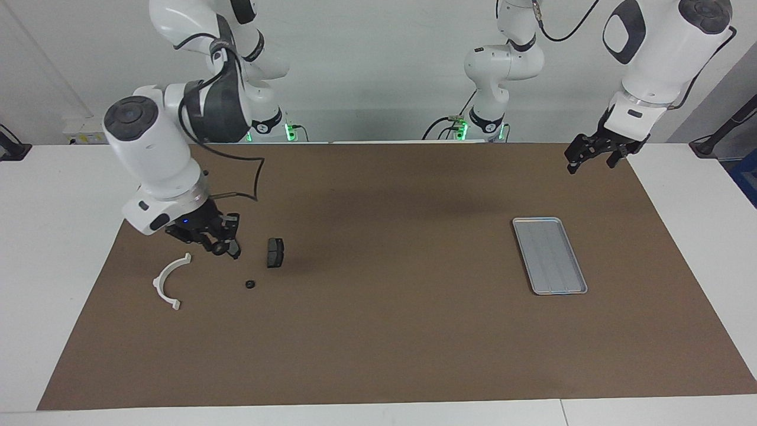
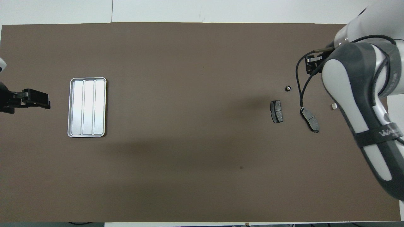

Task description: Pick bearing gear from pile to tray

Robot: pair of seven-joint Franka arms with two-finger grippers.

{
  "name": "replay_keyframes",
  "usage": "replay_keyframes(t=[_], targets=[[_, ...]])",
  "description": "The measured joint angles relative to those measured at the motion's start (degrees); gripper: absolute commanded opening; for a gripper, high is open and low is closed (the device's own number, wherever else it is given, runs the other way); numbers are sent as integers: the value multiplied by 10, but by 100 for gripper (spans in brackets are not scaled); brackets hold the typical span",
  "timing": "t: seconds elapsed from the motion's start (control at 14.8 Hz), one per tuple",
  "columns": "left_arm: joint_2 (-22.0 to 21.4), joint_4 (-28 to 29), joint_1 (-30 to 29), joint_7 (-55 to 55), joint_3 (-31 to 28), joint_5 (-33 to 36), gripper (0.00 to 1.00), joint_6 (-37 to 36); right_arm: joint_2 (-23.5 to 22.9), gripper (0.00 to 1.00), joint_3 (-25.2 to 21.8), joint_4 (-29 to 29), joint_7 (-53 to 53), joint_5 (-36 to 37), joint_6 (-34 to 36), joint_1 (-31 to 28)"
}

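White curved bracket [image 1: 168, 281] lies flat on the brown mat [image 1: 384, 331] at the right arm's end of the table, touching nothing. Right gripper [image 1: 222, 245] is up in the air over the pile, jaws closed on a small black round part [image 1: 219, 249], lifted clear of the mat. Second round part [image 1: 250, 284] sits loose on the mat, near the bracket and apart from it. Brake pad [image 1: 275, 252] lies just beside that part, nearer the robots. Other brake pad [image 2: 310, 119] lies near the first pad, toward the right arm's end; the gripper mostly hides it in the facing view. Tray [image 1: 550, 255] lies flat toward the left arm's end, well apart from the pile, nothing in it. Left gripper [image 1: 591, 155] waits in the air over the mat near the middle of its edge at the left arm's end, jaws open, holding nothing.
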State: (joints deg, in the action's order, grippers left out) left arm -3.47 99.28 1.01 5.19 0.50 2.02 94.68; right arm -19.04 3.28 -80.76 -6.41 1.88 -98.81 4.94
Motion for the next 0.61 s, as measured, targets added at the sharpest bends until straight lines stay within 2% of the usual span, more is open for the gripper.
replay_keyframes(t=[0.34, 0.47, 0.61], targets=[[-6, 13, 0, 6, 0, 0, 100, 15, -19, 0, 2, 35, -251, 1, 1, 188], [-7, 18, 1, 15, 1, 0, 100, 23, -37, 0, 2, 36, -297, 2, -29, 235], [-9, 26, 1, 37, 1, 0, 100, 30, -66, 0, 1, 36, -306, 3, -71, 253]])
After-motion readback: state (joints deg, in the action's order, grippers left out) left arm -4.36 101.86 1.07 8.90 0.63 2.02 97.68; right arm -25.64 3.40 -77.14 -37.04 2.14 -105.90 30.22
